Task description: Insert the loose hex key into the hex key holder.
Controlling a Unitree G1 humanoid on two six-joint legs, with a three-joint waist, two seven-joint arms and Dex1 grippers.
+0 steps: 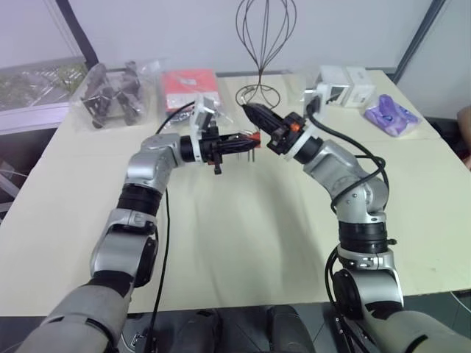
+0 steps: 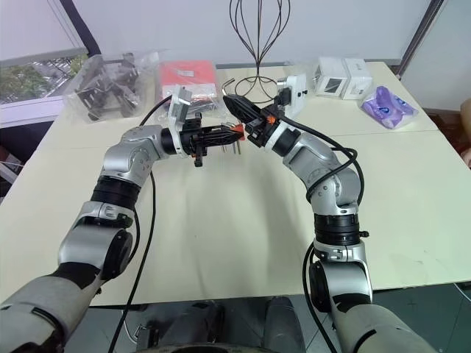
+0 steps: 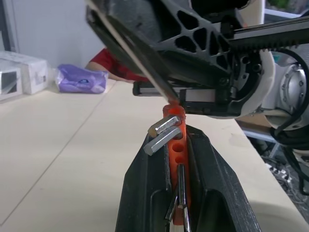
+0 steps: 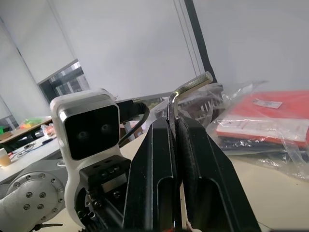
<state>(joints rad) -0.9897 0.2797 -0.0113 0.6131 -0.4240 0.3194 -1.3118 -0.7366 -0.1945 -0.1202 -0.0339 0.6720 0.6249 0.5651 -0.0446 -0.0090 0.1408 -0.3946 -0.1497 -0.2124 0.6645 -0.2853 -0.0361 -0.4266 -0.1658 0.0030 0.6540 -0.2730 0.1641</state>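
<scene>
Bringing key to block is the step in hand: the loose hex key (image 4: 186, 92) stands clamped upright in the closed right gripper (image 4: 175, 126), its bent end poking out above the fingertips. The hex key holder (image 3: 175, 145), an orange-red block, is pinched between the closed fingers of the left gripper (image 2: 229, 132); two short metal keys jut from it near its top, more sit lower down, and at least two round sockets look empty. Both grippers meet above the middle of the worktop (image 1: 243, 243), the right one at about 1 o'clock of the holder, close against it. Judging from this, the key is not yet seated; the next move calls for lining the straight shank with a free socket and pushing along its axis. At 11 o'clock a clear bag (image 1: 188, 88) holds a red packet; at 10 o'clock another bag (image 1: 110, 95) holds dark parts.
</scene>
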